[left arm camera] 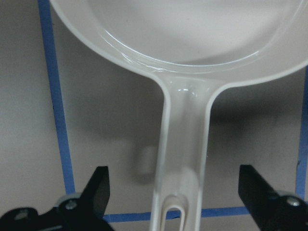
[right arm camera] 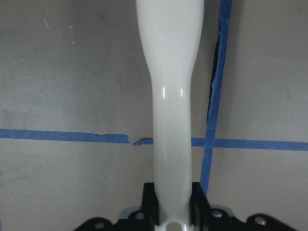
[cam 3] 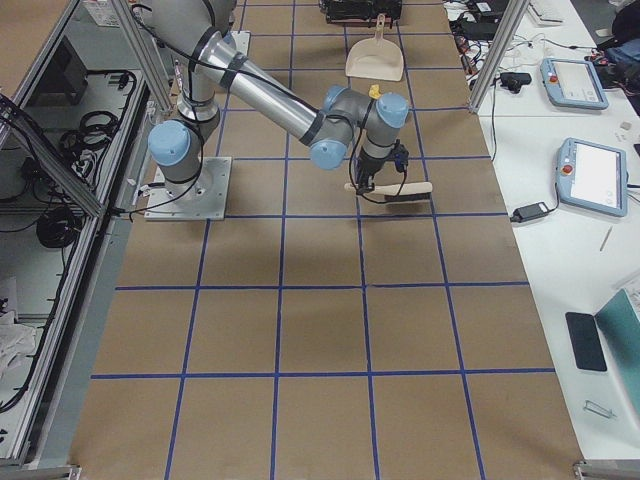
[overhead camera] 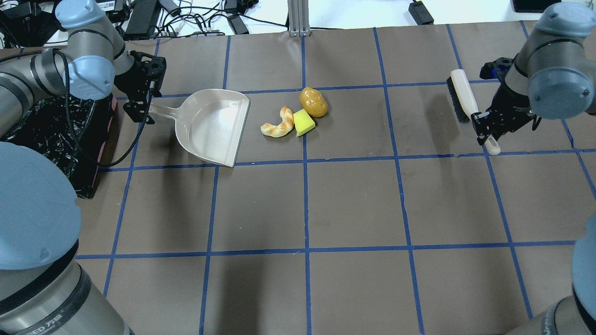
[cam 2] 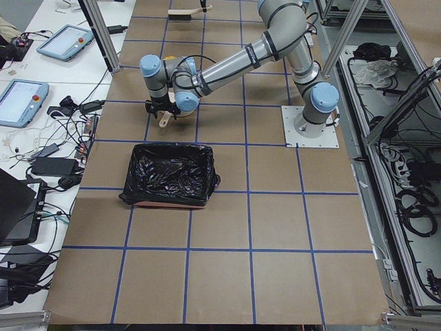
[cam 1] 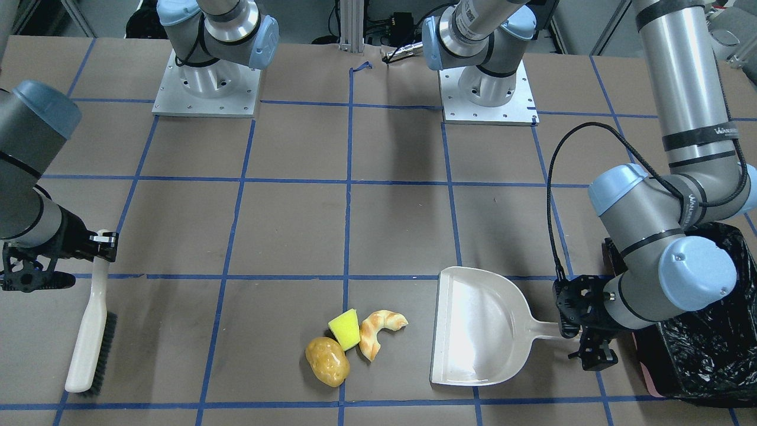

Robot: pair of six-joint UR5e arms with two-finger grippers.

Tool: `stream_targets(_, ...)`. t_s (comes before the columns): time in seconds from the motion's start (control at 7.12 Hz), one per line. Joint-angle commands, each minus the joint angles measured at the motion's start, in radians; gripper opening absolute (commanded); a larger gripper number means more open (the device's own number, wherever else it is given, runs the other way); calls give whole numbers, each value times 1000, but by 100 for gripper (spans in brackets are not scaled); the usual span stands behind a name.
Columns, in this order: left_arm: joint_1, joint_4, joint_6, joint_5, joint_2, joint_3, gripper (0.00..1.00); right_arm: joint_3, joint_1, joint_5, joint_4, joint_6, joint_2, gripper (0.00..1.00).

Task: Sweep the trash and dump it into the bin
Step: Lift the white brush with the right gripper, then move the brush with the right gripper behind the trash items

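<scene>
The trash lies together on the table: a golden-brown potato lump [cam 1: 327,361] [overhead camera: 313,102], a yellow-green sponge wedge [cam 1: 345,329] [overhead camera: 303,123] and an orange-white shrimp [cam 1: 371,340] [overhead camera: 283,123]. A beige dustpan [cam 1: 479,325] [overhead camera: 209,125] [left arm camera: 183,29] lies flat, its mouth toward the trash. My left gripper [cam 1: 576,334] [overhead camera: 149,108] [left arm camera: 175,192] is open, its fingers wide on either side of the dustpan handle. My right gripper [cam 1: 103,242] [overhead camera: 486,128] [right arm camera: 172,202] is shut on the handle of a white brush [cam 1: 89,337] [overhead camera: 463,95] [right arm camera: 171,72]. The black-lined bin [cam 1: 709,331] [overhead camera: 46,135] [cam 2: 169,172] stands to the left of my left gripper.
The two arm bases [cam 1: 206,89] [cam 1: 488,94] are bolted at the robot's side of the table. Blue tape lines [overhead camera: 305,209] grid the brown table top. Cables and power supplies [overhead camera: 186,14] lie past the far edge.
</scene>
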Motion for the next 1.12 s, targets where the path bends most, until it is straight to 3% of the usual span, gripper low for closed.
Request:
stream_targets(0.0,4,-1,8,5,-13,0,95,-21,109,22,7,109,1,0)
stream_targets(0.28,4,2,11,7,-4,-5,70,-32,201,80,7,239,13,0)
stream_targets(0.56,-7,2,10,21,-9,-5,63,-91,309,94,8,406,68,0)
stream_targets(0.7,-8,2,11,19,-6,-5,49,-116,343,126,8,459,87,0)
stream_targets(0.84,-8,4,10,21,2,-5,20,-128,378,155,7,516,97,0)
stream_targets(0.98,-8,2,11,22,10,-5,8,-133,410,157,4,533,104,0)
